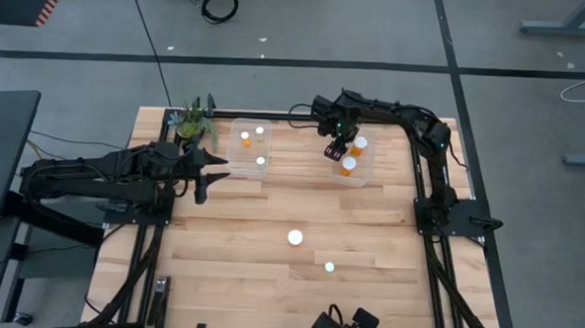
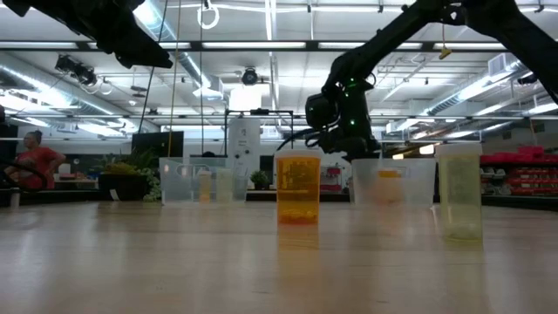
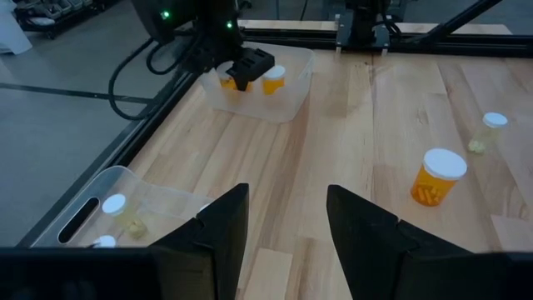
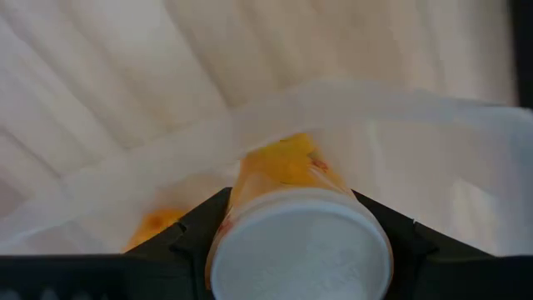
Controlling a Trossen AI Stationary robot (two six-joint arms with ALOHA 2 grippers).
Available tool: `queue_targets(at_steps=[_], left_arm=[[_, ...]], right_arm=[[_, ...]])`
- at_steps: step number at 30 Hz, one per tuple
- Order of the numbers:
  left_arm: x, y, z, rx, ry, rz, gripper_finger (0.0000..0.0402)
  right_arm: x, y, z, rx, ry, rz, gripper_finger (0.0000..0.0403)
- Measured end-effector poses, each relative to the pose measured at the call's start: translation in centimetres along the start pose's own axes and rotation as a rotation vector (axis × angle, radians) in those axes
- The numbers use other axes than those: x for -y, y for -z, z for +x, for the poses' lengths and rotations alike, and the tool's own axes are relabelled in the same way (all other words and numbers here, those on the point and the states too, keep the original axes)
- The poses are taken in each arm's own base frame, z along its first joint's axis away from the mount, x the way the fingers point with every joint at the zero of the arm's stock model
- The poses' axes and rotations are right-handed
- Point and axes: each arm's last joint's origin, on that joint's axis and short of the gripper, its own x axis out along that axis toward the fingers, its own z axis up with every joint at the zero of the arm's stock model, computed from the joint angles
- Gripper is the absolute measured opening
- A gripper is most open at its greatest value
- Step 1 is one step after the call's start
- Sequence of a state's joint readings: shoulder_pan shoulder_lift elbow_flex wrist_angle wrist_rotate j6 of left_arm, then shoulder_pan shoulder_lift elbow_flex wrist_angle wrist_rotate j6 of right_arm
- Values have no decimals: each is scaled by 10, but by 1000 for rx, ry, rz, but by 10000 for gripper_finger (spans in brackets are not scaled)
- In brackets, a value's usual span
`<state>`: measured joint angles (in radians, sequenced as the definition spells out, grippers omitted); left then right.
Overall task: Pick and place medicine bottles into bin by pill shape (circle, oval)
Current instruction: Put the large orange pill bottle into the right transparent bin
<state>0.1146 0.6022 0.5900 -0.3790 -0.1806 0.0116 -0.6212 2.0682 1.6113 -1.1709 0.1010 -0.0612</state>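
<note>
Right gripper [image 4: 291,225] clamped on an orange bottle [image 4: 287,171] over the right bin [image 1: 363,173], cap toward the wrist, long axis running down into the bin, left gripper [image 3: 283,217] open, empty

You see a small green potted plant [image 1: 192,123] at the far left corner of the wooden table [image 1: 268,282]. Beyond it, note a seated person [image 2: 35,161] in red.

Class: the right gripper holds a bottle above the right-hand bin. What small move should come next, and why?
Probably lower a little and open the fingers. The right gripper grips an amber bottle by its white cap over the right bin, which already holds orange bottles. The left gripper waits open by the left bin.
</note>
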Motion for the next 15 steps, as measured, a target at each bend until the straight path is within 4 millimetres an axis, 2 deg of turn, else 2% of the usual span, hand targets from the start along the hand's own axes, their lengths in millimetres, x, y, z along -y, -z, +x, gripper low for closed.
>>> queue_targets(at_steps=[5, 9, 13, 15], left_arm=[[0, 0, 0, 0, 0, 0, 172], [0, 0, 0, 0, 0, 0, 172], [0, 0, 0, 0, 0, 0, 172], [0, 0, 0, 1, 0, 0, 172]], right_arm=[[-2, 3, 10, -16, -18, -4, 218], [-2, 4, 11, -21, -21, -4, 236], [-2, 4, 9, -20, -21, -4, 257], [-2, 5, 0, 1, -19, -5, 264]])
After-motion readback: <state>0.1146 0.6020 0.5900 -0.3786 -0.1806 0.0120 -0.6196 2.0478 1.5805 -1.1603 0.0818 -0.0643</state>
